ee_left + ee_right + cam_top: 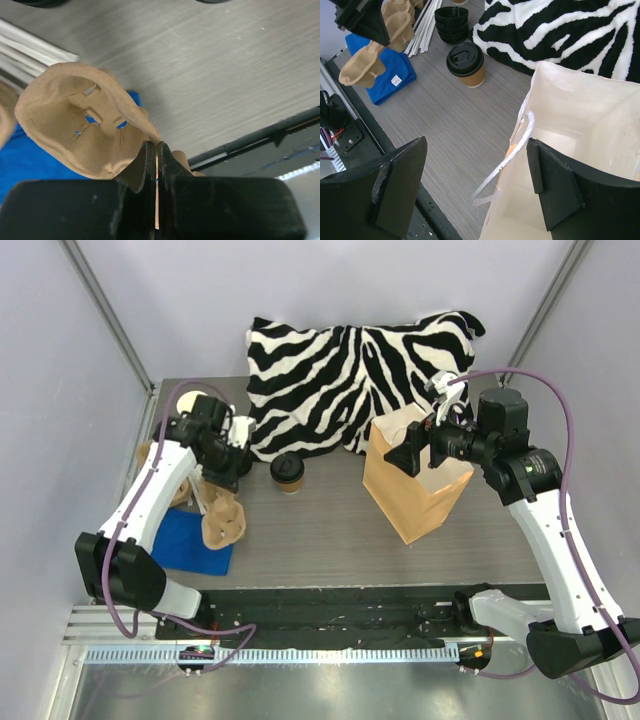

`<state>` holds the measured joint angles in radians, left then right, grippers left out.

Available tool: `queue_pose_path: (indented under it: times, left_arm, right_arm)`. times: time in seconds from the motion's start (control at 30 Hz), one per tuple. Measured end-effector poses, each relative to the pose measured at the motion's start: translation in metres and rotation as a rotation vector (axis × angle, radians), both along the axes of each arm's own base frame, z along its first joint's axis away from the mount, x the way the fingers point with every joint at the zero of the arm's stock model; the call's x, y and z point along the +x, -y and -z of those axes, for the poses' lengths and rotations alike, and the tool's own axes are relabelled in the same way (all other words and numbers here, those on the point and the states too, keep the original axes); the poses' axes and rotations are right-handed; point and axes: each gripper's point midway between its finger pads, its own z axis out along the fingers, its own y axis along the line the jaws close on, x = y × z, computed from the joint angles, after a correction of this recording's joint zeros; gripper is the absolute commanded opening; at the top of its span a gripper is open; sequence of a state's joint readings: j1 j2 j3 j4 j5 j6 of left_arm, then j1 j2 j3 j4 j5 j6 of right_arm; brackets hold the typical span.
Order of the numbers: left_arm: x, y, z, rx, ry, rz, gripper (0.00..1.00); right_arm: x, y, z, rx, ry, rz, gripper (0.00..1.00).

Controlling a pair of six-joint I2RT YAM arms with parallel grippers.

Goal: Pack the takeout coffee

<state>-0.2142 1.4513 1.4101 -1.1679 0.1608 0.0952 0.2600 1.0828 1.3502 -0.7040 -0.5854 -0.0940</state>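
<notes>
The takeout coffee (288, 472) stands upright mid-table — nearer the left gripper (155, 147), clamped on a pulp cup carrier (75, 125), than the right gripper (476, 150), spread wide at the paper bag (580, 115)'s rim.

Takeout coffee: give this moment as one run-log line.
left gripper shut on cup carrier | right gripper open at paper bag rim | takeout coffee on table, unpacked

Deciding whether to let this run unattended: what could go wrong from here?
1. The left tool pinches only a thin edge of the pulp cup carrier; it could slip or tear.
2. The right tool is open astride the rim of the paper bag, so the bag is ungripped and may tip.
3. The takeout coffee stands free; a swinging carrier might knock it.
</notes>
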Motion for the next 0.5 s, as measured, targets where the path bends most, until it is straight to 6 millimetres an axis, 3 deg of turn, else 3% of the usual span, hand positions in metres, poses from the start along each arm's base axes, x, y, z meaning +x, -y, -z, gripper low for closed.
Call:
queue_pose_path:
  times: [0.37, 0.5]
  left_arm:
    - [-0.047, 0.079, 0.050, -0.003, -0.094, 0.000, 0.00]
    - [-0.056, 0.098, 0.065, 0.002, -0.093, -0.012, 0.00]
  right_arm:
    - [0.001, 0.001, 0.000, 0.005, -0.009, 0.017, 0.89]
    - [0.004, 0.005, 0.001, 0.001, -0.009, 0.037, 0.90]
